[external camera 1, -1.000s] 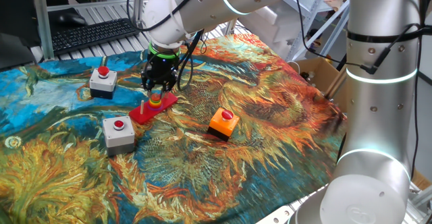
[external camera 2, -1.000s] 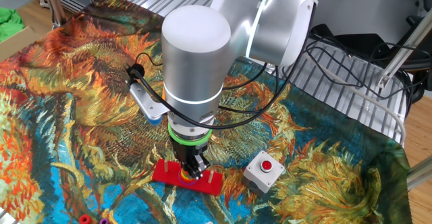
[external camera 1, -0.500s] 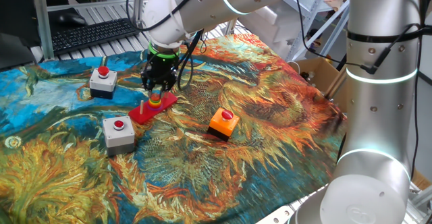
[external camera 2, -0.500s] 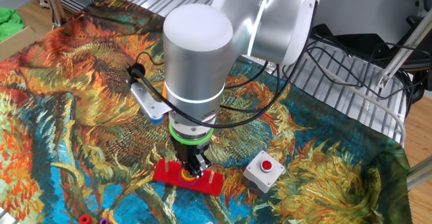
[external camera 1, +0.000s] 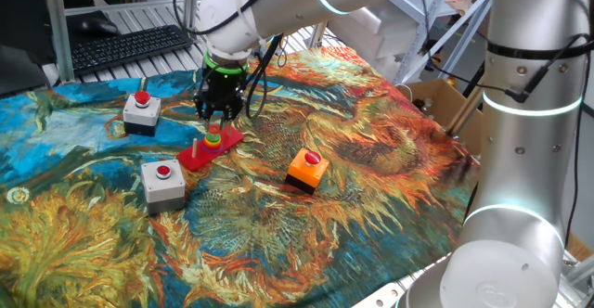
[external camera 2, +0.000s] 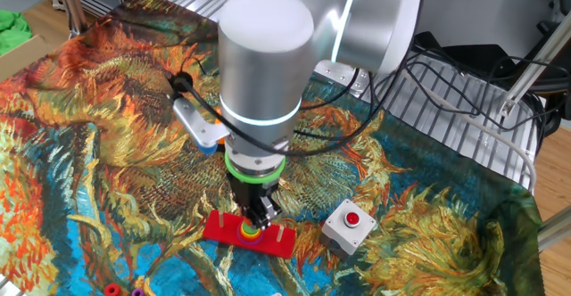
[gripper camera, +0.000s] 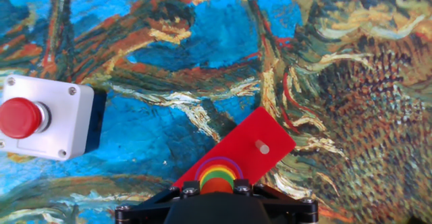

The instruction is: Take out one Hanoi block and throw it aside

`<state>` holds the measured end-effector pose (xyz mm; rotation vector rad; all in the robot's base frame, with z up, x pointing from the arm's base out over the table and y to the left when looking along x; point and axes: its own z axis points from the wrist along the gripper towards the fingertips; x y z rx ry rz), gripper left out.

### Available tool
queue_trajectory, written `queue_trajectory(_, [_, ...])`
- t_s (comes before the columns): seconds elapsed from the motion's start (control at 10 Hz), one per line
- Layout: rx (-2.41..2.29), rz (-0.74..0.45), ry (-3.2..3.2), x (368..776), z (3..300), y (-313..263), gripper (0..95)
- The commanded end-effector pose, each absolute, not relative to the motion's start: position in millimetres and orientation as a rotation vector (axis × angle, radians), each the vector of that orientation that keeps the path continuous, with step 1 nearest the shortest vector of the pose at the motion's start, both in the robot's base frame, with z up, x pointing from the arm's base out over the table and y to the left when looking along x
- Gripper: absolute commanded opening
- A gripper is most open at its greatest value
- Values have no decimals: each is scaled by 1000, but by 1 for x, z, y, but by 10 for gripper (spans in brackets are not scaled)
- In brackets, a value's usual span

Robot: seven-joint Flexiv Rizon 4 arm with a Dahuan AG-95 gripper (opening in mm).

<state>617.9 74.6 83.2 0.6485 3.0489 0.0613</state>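
The black two-finger gripper [external camera 1: 214, 120] hangs directly above the stack of coloured Hanoi rings [external camera 1: 213, 139], fingertips pointing down at it. The fingertips stand partly open around the red ring; in the hand view they stick out past the gripper body [gripper camera: 216, 207].

Right under the fingers, the ring stack [gripper camera: 219, 175] sits on the middle peg of a flat red rectangular plastic base [gripper camera: 253, 150], showing purple, orange, yellow and green bands; the red ring is lifted off it between the fingers. A bare peg [gripper camera: 262, 146] stands on the base just beyond the stack, and another bare peg [external camera 1: 195, 147] rises at the opposite end of the base [external camera 1: 210, 148].

Further from the fingers, a grey box with a red push button [gripper camera: 40, 118] rests on the painted sunflower-patterned tablecloth [gripper camera: 351, 82]. A second grey box with a red button [external camera 1: 163, 180] lies beyond the base's other end, and an orange box with a red button [external camera 1: 305, 169] stands well apart from the fingers.
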Motion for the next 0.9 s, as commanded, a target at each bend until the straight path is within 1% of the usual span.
queue_trajectory(0.1, [638,59,3052,617,89,74,0])
queue_trajectory(0.4, [496,60,3084,612,104,71,0])
queue_trajectory(0.6, [377,51,3102,601,116,61,0])
queue_trajectory(0.9, [226,51,3119,587,122,50,0])
